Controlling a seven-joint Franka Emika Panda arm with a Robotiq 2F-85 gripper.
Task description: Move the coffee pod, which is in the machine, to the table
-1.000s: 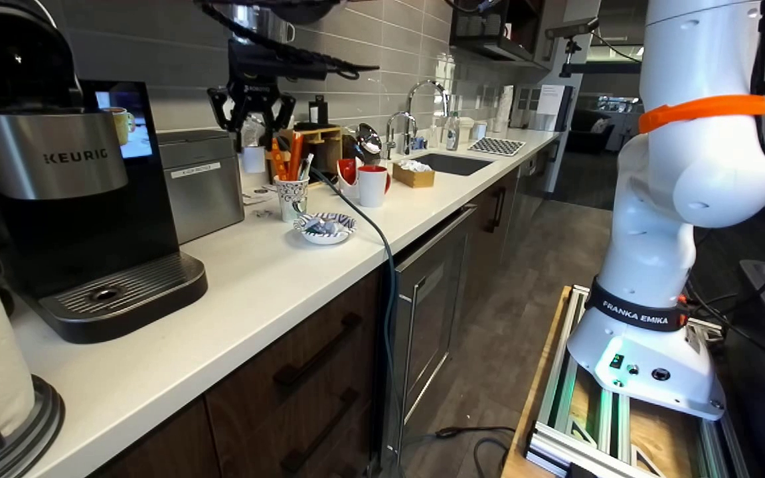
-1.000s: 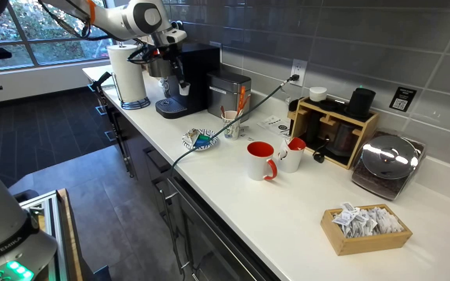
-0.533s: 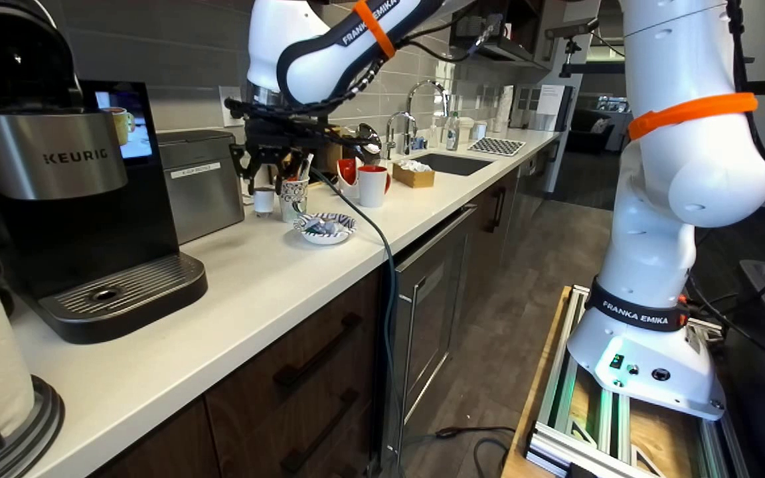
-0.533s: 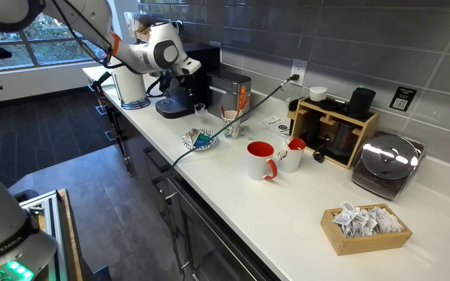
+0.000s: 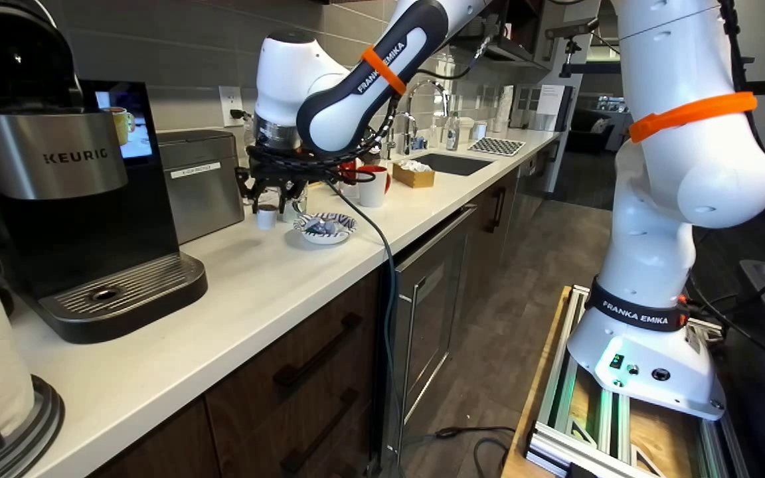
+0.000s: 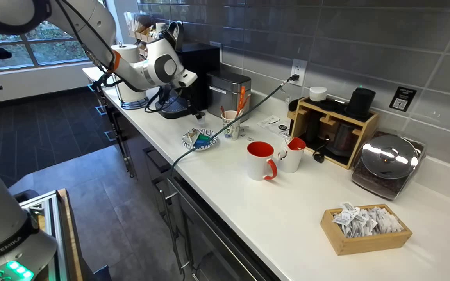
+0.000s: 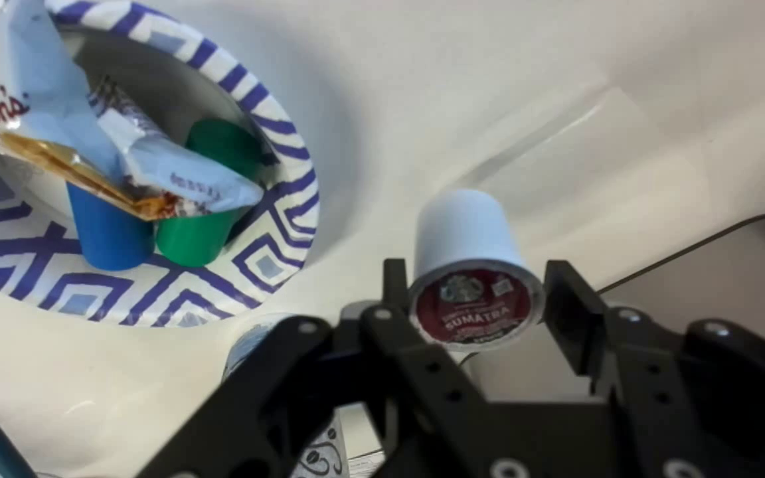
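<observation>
Coffee pod (image 7: pixel 465 232): white cup, dark red lid (image 7: pixel 475 305) lettered SUMATRA, lid uppermost, held at rim between jaws; low at worktop (image 5: pixel 250 285), base contact unclear; outside machine (image 5: pixel 90 226), apart from it. Machine: large, black, upright on worktop, top (image 5: pixel 17 40) raised, silver band (image 5: pixel 50 156) lettered KEURIG, screen (image 5: pixel 133 136) lit, ribbed drip tray (image 5: pixel 137 282) at foot. Worktop: long, pale cream-white.

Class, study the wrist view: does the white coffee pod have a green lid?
No, the Sumatra coffee pod has a mostly dark red lid.
</observation>
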